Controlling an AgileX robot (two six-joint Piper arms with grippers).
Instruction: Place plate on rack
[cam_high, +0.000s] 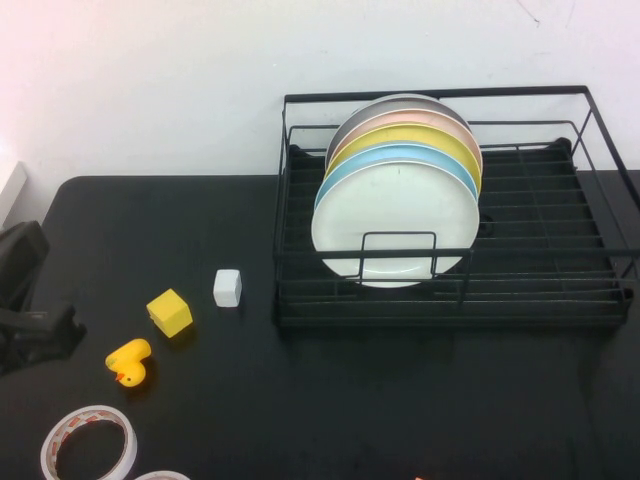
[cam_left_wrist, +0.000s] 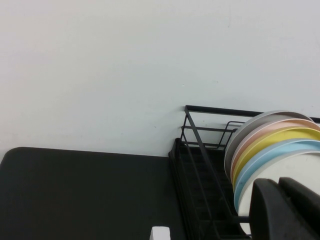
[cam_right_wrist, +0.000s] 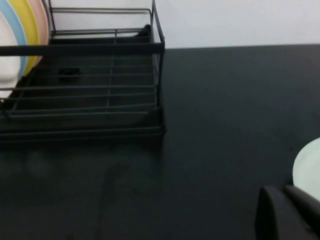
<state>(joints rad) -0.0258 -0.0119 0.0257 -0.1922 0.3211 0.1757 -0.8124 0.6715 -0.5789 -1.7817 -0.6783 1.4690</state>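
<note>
The white plate stands on edge in the black wire rack, at the front of a row of upright plates. Directly behind it are a light blue plate, a yellow plate, a pinkish plate and a grey one at the back. The stack sits in the left half of the rack; the right half holds nothing.

Left end effector: at the left edge of the tabletop, well apart from the rack. Dark fingers show in the left wrist view; they are fully shut, and nothing is seen held.

Right end effector: out of the high view. Only a dark part shows in the right wrist view, over bare tabletop beside the rack; the gripper is fully shut. A pale rounded shape at that picture's edge is possibly another plate.

On the tabletop left of the rack: a white cube, a yellow cube, a rubber duck, two tape rolls.
</note>
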